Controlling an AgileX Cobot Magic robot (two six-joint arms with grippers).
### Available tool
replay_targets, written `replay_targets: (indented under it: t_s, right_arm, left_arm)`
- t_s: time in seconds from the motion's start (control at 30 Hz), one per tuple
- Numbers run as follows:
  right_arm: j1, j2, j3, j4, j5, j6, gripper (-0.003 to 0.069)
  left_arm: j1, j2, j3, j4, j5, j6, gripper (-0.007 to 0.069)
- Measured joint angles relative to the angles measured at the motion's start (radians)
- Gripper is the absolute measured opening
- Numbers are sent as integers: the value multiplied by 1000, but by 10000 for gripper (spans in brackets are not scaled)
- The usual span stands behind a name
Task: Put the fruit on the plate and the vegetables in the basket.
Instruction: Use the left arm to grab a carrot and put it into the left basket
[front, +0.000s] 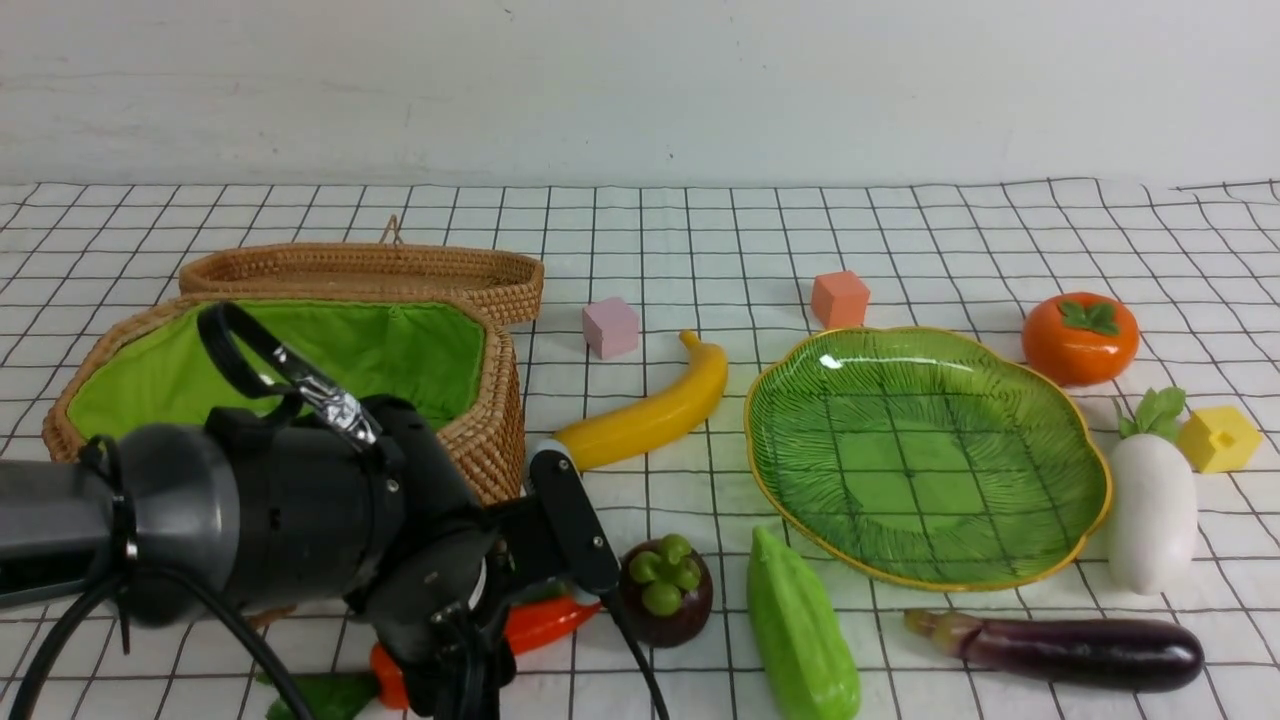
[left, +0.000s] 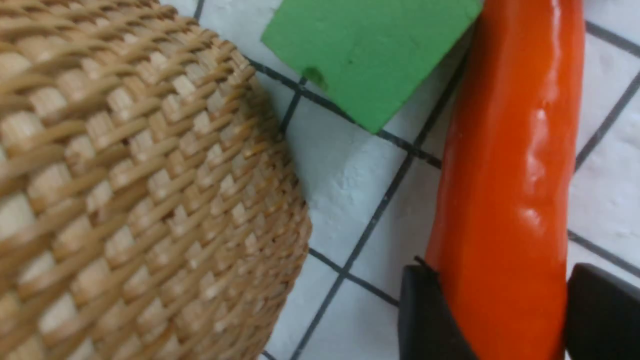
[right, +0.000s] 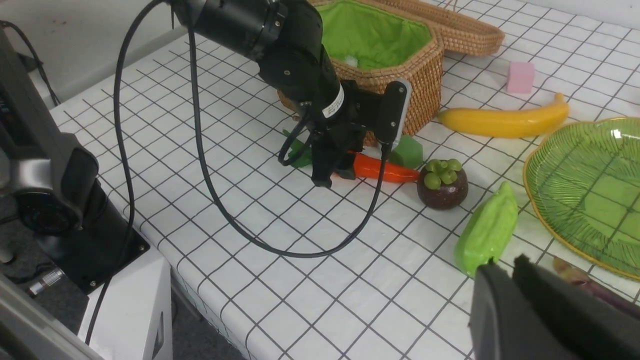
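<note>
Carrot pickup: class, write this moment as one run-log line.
left tool closed on carrot | carrot lying beside basket | right tool shut, holding nothing | plate bare

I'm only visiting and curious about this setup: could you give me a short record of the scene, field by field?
Left fingers: against both sides of the carrot, beside the basket
Right fingers: together, holding nothing
Plate: nothing on it yet
Basket: open, lid behind it
Fruit on the cloth: banana, mangosteen, persimmon
Other vegetables on cloth: gourd, eggplant, radish
</note>
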Motion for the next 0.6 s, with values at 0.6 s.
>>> replay_targets:
  t_s: [0.6]
  right_arm:
    - [0,0,0,26,0,-24,78]
  left_arm:
    - [-2,-36,-6,-137,93,1,321]
